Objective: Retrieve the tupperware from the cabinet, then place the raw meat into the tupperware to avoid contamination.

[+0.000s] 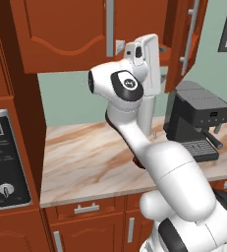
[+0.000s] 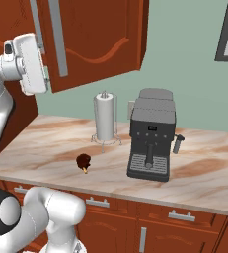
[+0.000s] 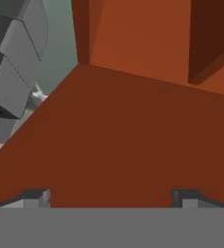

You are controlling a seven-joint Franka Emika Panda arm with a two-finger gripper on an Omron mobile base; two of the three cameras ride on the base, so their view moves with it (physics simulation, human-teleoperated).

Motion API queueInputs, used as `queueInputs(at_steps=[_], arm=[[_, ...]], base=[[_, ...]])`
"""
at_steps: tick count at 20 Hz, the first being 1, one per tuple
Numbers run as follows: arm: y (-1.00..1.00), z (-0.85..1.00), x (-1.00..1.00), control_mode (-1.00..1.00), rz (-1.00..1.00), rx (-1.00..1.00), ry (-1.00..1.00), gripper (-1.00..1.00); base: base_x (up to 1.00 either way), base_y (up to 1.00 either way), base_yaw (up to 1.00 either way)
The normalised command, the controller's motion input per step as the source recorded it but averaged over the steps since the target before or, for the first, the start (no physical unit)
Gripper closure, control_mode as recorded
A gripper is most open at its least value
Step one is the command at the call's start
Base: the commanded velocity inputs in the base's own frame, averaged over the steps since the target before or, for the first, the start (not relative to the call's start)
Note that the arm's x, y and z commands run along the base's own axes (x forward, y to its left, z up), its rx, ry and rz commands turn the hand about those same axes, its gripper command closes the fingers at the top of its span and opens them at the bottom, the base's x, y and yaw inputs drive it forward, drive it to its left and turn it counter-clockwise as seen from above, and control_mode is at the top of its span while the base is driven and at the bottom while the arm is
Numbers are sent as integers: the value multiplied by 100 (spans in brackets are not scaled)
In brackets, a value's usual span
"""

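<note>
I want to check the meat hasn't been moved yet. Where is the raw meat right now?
In the right base view the raw meat lies bare on the marble counter, just in front of the paper-towel roll and to the left of the coffee machine.

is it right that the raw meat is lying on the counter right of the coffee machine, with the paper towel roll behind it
Not quite. In the right base view the raw meat lies on the counter left of the coffee machine, not right of it. The paper towel roll does stand behind it.
</note>
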Motion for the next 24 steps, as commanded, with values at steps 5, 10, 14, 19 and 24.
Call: queueInputs(at_steps=[5, 10, 14, 19, 24], arm=[[-33, 0, -41, -100, -15, 0, 0, -100], [-45, 0, -41, -100, -14, 0, 0, -100], [-57, -1, -31, -100, -11, 0, 0, -100], [-68, -8, -20, -100, -8, 0, 0, -100], [-71, -11, -16, -100, -9, 0, 2, -100]], base=[[0, 0, 0], [0, 0, 0], [0, 0, 0], [0, 0, 0], [0, 0, 0]])
